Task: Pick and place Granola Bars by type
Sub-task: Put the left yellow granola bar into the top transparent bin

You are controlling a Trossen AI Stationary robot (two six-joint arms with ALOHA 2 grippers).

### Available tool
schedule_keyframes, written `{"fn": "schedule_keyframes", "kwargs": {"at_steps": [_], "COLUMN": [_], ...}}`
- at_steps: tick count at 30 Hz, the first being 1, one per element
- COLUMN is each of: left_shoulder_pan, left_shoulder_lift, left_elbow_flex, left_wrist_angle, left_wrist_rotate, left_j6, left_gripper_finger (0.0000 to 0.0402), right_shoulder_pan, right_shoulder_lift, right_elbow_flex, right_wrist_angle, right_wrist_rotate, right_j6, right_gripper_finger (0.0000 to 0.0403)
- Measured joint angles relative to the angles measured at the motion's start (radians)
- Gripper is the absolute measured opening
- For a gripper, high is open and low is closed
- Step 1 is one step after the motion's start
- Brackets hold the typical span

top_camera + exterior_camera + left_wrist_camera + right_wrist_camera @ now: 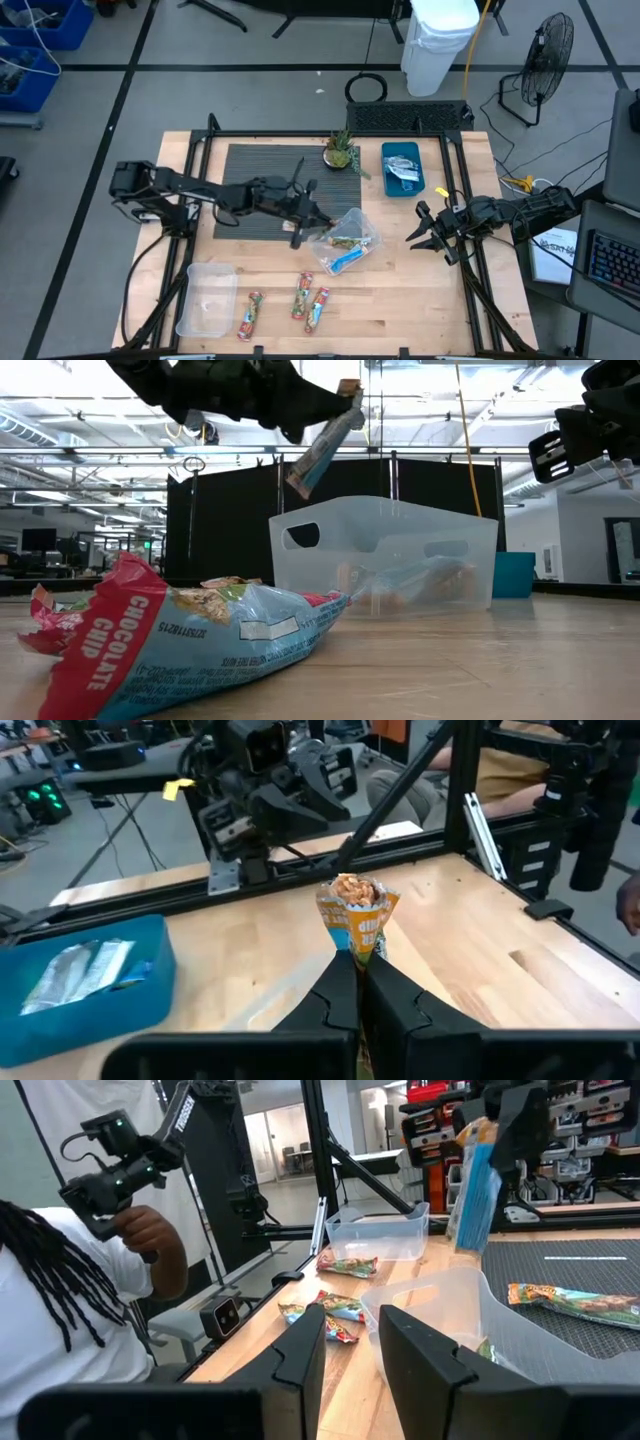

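My left gripper [312, 220] is shut on a blue and tan granola bar [322, 445], high over a clear bin [345, 240] at the table's middle that holds other bars. The same bar [358, 915] sticks out past the fingers in the left wrist view. Three orange-red-green bars [302, 298] lie flat near the front edge. One large-looking bar [190, 635] lies on the wood close to the low camera. My right gripper [430, 232] waits at the table's right, open, with nothing between its fingers [350, 1350]. My left gripper pinches the granola bar near its upper end [366, 950] between its two fingers, which reach out nearly level from the table's left. The tan crimped end [348, 390] shows past the fingers. The rest hangs slanting below them, clear of the bin and the table.
A blue bin [402, 165] with silvery bars stands at the back right, a small potted plant [340, 150] on a dark mat's back right corner. A second clear bin [205, 298] sits at the front left. A person [90, 1280] stands beyond the table's edge.
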Motion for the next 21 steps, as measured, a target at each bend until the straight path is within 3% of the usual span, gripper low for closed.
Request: {"fn": "schedule_keyframes", "kwargs": {"at_steps": [21], "left_shoulder_pan": [-0.049], "left_shoulder_lift": [0.061], "left_elbow_flex": [0.019], "left_wrist_angle": [0.023], "left_wrist_rotate": [0.002], "left_j6": [0.002], "left_gripper_finger": [0.0016], "right_shoulder_pan": [0.0], "right_shoulder_lift": [0.0], "right_elbow_flex": [0.0], "right_wrist_angle": [0.0], "right_wrist_rotate": [0.0], "right_j6": [0.0], "right_gripper_finger": [0.0089]}}
